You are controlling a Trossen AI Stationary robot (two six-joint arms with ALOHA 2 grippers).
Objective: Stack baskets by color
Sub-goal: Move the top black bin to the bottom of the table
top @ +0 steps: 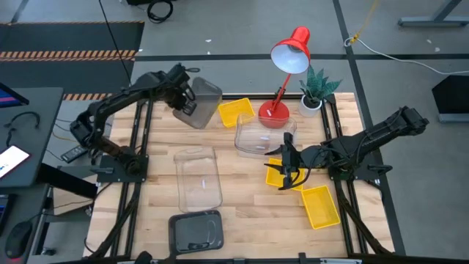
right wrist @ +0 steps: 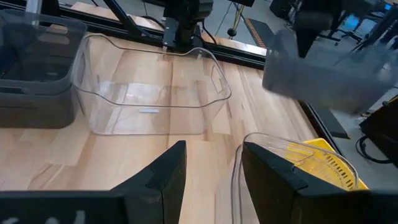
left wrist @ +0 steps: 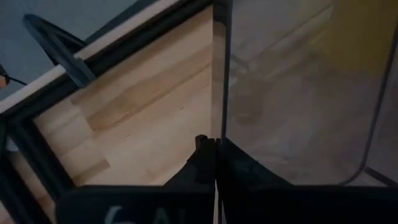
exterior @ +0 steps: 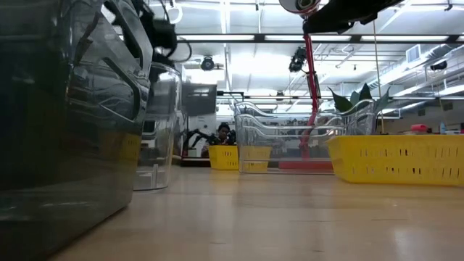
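Note:
My left gripper (top: 187,105) hangs over the table's far left, shut on a smoky grey basket (top: 205,103) that is lifted off the wood. A second grey basket (top: 196,229) rests on its bottom at the near edge. One clear basket (top: 198,176) lies mid-table and another (top: 264,136) sits before the lamp. Yellow baskets sit at the far middle (top: 234,111), under my right arm (top: 277,176) and at the near right (top: 321,205). My right gripper (top: 284,167) hovers open above the middle yellow basket, touching nothing. My left gripper pinches one side wall of the grey basket at its rim (left wrist: 219,124), a finger (left wrist: 199,163) on either face of the wall. The fingers come steeply from above. The basket hangs tilted below them, clear of the table.
A red desk lamp (top: 287,62) and a small potted plant (top: 316,92) stand at the far right. Black frame rails (top: 139,147) run along both table sides. Bare wood lies at the left and between the near grey basket and the near-right yellow one.

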